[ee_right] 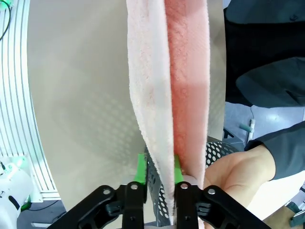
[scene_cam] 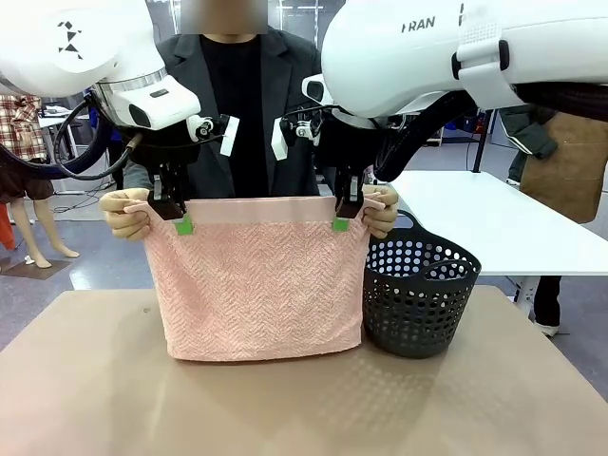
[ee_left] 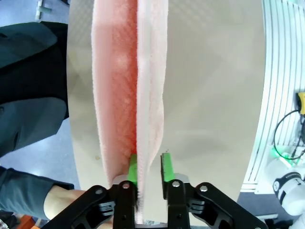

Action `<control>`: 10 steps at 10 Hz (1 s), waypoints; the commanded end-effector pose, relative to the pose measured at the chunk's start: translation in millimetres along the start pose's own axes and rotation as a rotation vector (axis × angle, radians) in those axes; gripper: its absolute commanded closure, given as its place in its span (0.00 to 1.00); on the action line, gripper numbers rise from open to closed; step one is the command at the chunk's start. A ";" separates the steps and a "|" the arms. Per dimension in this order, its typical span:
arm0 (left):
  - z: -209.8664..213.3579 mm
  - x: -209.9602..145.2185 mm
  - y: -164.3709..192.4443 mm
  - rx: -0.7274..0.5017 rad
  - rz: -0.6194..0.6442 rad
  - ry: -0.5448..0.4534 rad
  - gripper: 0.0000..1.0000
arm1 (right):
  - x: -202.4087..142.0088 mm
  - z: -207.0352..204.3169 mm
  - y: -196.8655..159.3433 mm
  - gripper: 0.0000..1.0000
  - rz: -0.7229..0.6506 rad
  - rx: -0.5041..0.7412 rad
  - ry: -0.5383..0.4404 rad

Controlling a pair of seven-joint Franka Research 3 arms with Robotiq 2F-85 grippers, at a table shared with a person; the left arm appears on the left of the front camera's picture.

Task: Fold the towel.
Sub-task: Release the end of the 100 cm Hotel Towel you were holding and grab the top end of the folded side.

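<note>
From the front, a person at the far side of the table [scene_cam: 304,408] holds the towel [scene_cam: 256,294] up by its two top corners. It hangs doubled over, its lower edge resting on the table just beside a dark perforated basket [scene_cam: 418,294]. One hand [scene_cam: 380,211] pinches the corner next to the basket, and the other hand [scene_cam: 123,211] pinches the corner away from it. The right gripper [scene_cam: 342,220] sits at the top edge on the basket side, and the left gripper [scene_cam: 180,220] sits at the end far from the basket. A green pad of each shows on the near face of the cloth.

In the left wrist view, the left gripper [ee_left: 149,164] straddles the near layer of the towel [ee_left: 152,95]. One pad is inside the fold and the other outside, with a sliver of table showing between cloth and outer pad, so the fingers seem narrowly parted rather than clamped. The person's hand [ee_left: 62,205] is beside it.

In the right wrist view, the right gripper [ee_right: 158,164] straddles one layer of the towel [ee_right: 152,86] the same way, narrowly parted. The basket [ee_right: 214,150] shows behind the cloth, and the person's hand [ee_right: 233,176] is just beside it.
</note>
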State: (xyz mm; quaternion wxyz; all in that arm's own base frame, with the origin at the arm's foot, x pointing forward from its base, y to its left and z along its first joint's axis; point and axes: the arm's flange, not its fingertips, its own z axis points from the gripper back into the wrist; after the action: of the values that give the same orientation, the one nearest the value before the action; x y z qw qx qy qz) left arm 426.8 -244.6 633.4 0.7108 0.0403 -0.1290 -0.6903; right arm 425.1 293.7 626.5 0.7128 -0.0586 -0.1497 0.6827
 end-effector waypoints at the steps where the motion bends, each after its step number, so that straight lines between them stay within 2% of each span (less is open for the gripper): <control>1: 11.9 2.3 -4.2 0.040 0.024 0.028 0.58 | -3.2 7.5 9.3 0.62 -0.019 -0.039 -0.019; 2: 18.1 2.7 -7.3 0.053 0.015 0.018 0.48 | -3.8 10.8 10.3 0.03 -0.020 -0.056 -0.024; 3: 22.9 3.5 -9.0 0.086 0.005 0.022 0.22 | -4.5 14.8 9.5 0.33 0.009 -0.074 -0.025; 4: 28.5 4.5 -10.3 0.131 0.016 0.047 0.11 | -5.0 24.3 8.9 0.00 0.004 -0.094 -0.020; 5: 37.6 5.0 -10.6 0.181 0.017 0.041 0.00 | -6.0 36.0 8.4 0.05 0.002 -0.133 -0.033; 6: 46.4 6.2 -10.7 0.223 0.009 0.022 0.00 | -5.8 49.3 6.6 0.00 0.004 -0.170 -0.053; 7: 58.6 10.1 -10.2 0.278 0.002 0.035 0.00 | -4.0 58.7 5.2 0.00 0.004 -0.205 -0.022; 8: 68.5 12.1 -9.5 0.310 -0.006 0.025 0.00 | -4.0 69.8 4.1 0.00 0.012 -0.248 -0.034; 10: 75.2 11.7 -1.3 0.297 -0.016 0.023 0.00 | -4.9 76.9 -0.4 0.00 0.012 -0.228 -0.064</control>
State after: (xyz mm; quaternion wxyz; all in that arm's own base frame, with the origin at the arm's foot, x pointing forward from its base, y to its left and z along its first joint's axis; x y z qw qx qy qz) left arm 401.6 -245.8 709.0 0.6926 0.1416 -0.2244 -0.6707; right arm 398.7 280.2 702.9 0.6903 -0.1171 -0.2447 0.6708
